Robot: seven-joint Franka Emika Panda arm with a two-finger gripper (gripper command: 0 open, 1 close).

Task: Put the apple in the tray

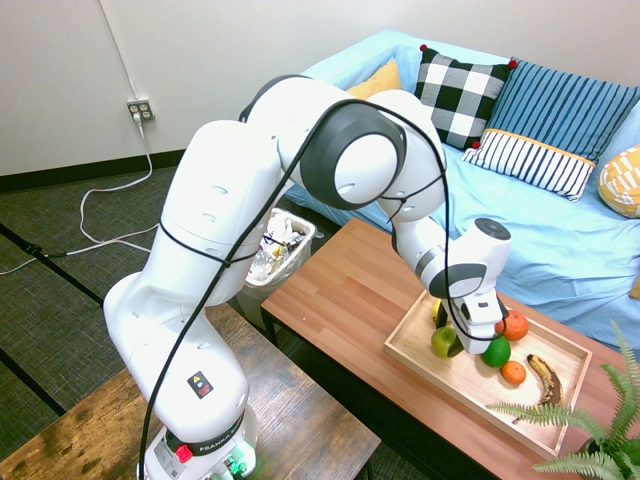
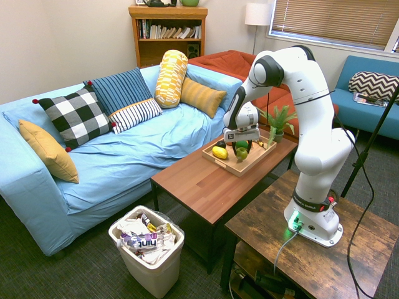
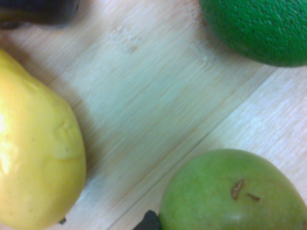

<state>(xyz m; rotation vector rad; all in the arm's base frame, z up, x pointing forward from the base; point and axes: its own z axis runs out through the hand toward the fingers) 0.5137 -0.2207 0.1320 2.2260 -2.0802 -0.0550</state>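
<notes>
We're reading "FRANKA" on the arm's base (image 1: pixel 213 442), and "hint" on a bottle (image 2: pixel 142 242) well apart from the tool (image 2: pixel 242 144).

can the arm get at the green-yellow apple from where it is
Yes, it seems so: the gripper has its fingers on either side of the apple, and the yellow fruit sits apart from it.

Ok so in the first exterior view you've got the tray (image 1: pixel 572 396) on the coffee table (image 1: pixel 330 283), lower right of the frame, sofa (image 1: pixel 540 225) behind it. Inside the tray, your apple (image 1: pixel 445 342) sits toward the left, banana (image 1: pixel 546 381) at the right. You've got the trash bin (image 1: pixel 280 250) just off the table's upper-left end.
</notes>
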